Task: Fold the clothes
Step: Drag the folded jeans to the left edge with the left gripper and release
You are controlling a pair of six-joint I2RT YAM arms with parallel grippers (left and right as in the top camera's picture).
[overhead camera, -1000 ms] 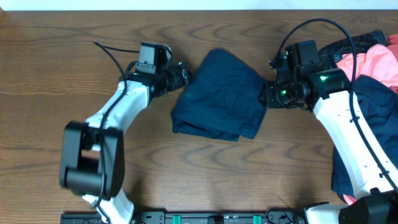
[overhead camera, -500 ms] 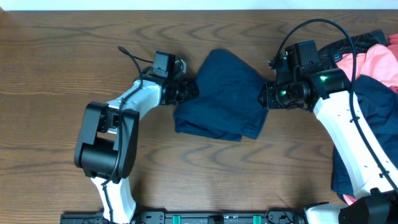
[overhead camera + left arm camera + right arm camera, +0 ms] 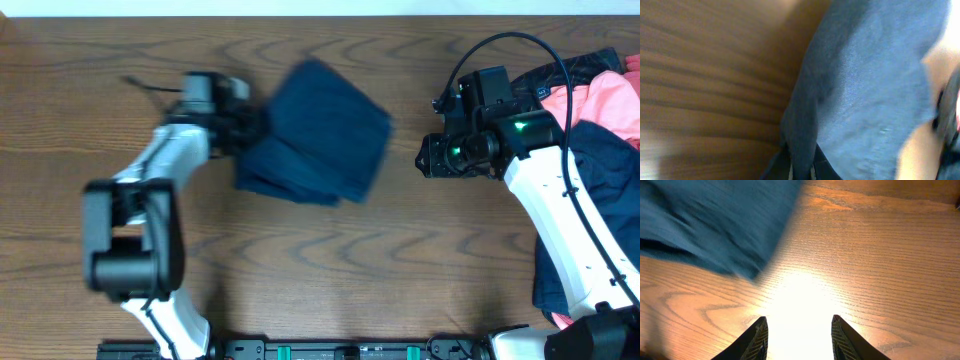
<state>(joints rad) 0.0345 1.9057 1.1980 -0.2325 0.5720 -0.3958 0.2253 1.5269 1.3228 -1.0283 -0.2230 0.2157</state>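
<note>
A folded dark blue garment (image 3: 318, 135) lies on the wooden table (image 3: 330, 260), left of centre. My left gripper (image 3: 250, 130) is shut on its left edge, and the cloth is blurred with motion. In the left wrist view the blue garment (image 3: 870, 85) fills the right side, a fold of it pinched between the dark fingers (image 3: 822, 167) at the bottom. My right gripper (image 3: 425, 155) stands open to the right of the garment, apart from it. Its view shows only bare wood between the fingertips (image 3: 837, 330), with the garment's corner (image 3: 715, 225) at the top left.
A pile of clothes, pink (image 3: 605, 100) and dark blue (image 3: 600, 200), lies at the table's right edge under my right arm. The white wall edge (image 3: 320, 6) runs along the back of the table.
My left gripper closed on the garment's left edge and pulled it to the left, away from the right gripper. The right arm has stayed in place.
</note>
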